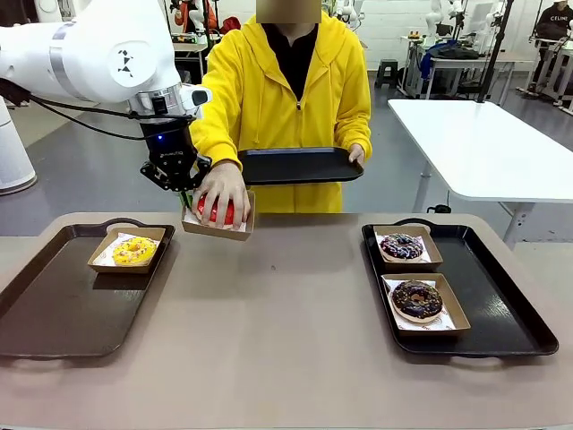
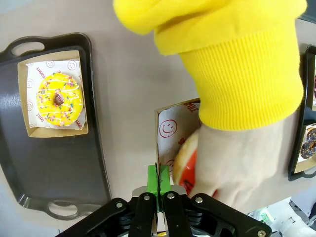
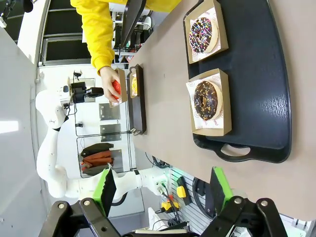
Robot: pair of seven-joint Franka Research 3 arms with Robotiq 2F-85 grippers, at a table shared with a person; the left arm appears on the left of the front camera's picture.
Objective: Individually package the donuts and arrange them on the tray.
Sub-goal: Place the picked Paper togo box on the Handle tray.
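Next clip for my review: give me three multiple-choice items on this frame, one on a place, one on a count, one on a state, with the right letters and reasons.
1. Where does the yellow-glazed ring donut in its square cardboard box sit?
A. on the black tray at the robot's left
B. on the black tray at the robot's right
C. on the black tray the person holds

2. How many boxed dark donuts sit on the right tray?
A. one
B. two
C. three

3. How does the left gripper stand?
A. wide open over the table
B. shut on a tray handle
C. shut on the edge of the cardboard box with the glossy red donut

Answers: 1 A, it lies in the left tray's far corner. 2 B, two boxes lie there. 3 C, the green pads pinch the box wall in the left wrist view, while the person's hand presses the red donut.
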